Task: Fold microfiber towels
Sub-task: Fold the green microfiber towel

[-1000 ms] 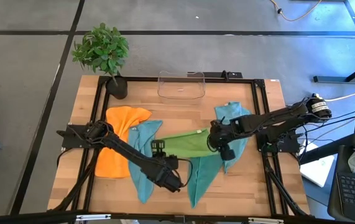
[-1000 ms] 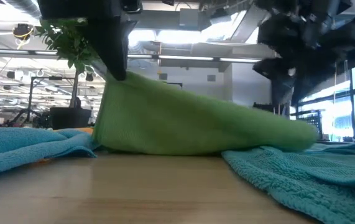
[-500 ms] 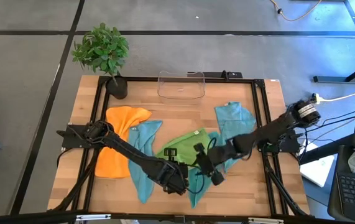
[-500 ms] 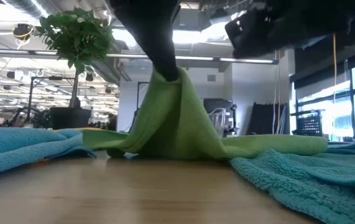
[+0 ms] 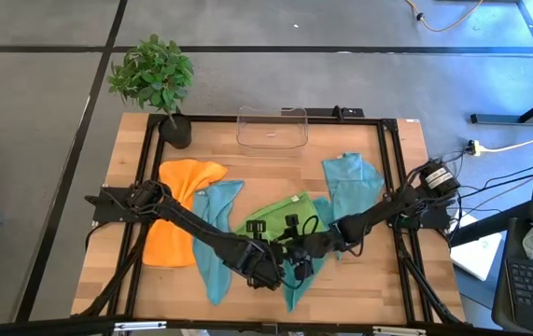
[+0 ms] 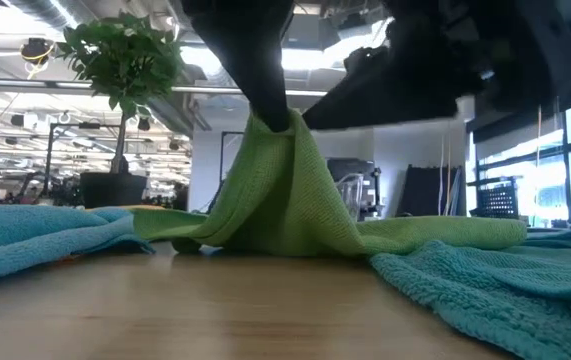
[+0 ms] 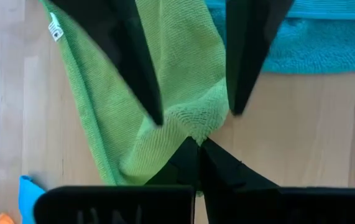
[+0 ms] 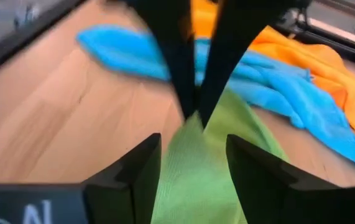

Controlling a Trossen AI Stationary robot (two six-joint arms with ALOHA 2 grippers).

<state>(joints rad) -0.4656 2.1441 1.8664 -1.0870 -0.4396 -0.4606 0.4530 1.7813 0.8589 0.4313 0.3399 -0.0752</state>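
The lime green towel (image 5: pixel 280 217) lies bunched at the table's middle, drawn up into a peak (image 6: pixel 275 140). My left gripper (image 7: pixel 196 144) is shut on that peak and also shows in the high view (image 5: pixel 268 269). My right gripper (image 8: pixel 193 140) is open. Its fingers (image 7: pixel 143 81) stand on either side of the raised green cloth, just beyond the left gripper's tips; I cannot tell whether they touch it. An orange towel (image 5: pixel 177 215) and teal towels (image 5: pixel 215 233) (image 5: pixel 350 187) lie flat around it. My left gripper pinches a bunched-up bit of the green towel (image 7: pixel 186 127) between its two fingertips, coming from above and pointing down. The cloth rises to the fingers in a tent shape (image 6: pixel 285 190), and its lower edges and right part (image 6: pixel 445 232) lie on the table.
A clear plastic bin (image 5: pixel 273 128) stands at the far edge and a potted plant (image 5: pixel 154 79) at the far left corner. Another teal towel (image 5: pixel 303 266) lies under the two grippers near the front. Black frame rails (image 5: pixel 387 168) run along the table's sides.
My right gripper has gone from the green towel's right end toward the table's near left, up to my left gripper. The towel, which sloped down to the right from my left gripper, now stands as a narrow peak under my left gripper, its right end lying on the table.
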